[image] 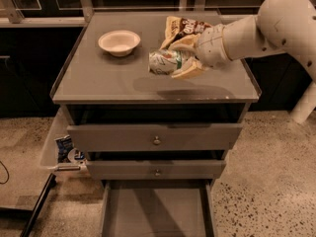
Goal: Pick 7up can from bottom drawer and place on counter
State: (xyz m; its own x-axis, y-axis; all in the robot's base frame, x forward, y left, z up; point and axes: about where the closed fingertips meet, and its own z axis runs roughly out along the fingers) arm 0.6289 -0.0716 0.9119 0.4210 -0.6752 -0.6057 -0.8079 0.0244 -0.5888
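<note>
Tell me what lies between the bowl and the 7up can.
Nothing. The camera view shows only bare counter between the bowl and the 7up can, which the gripper holds shut over the counter's middle.

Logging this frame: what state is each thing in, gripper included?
7up can, on its side in the jaws, seemingly just above the counter
gripper, over the counter's right half, shut on the 7up can
bottom drawer, pulled open
bowl, upright on the counter
chip bag, lying crumpled at the counter's back
</note>
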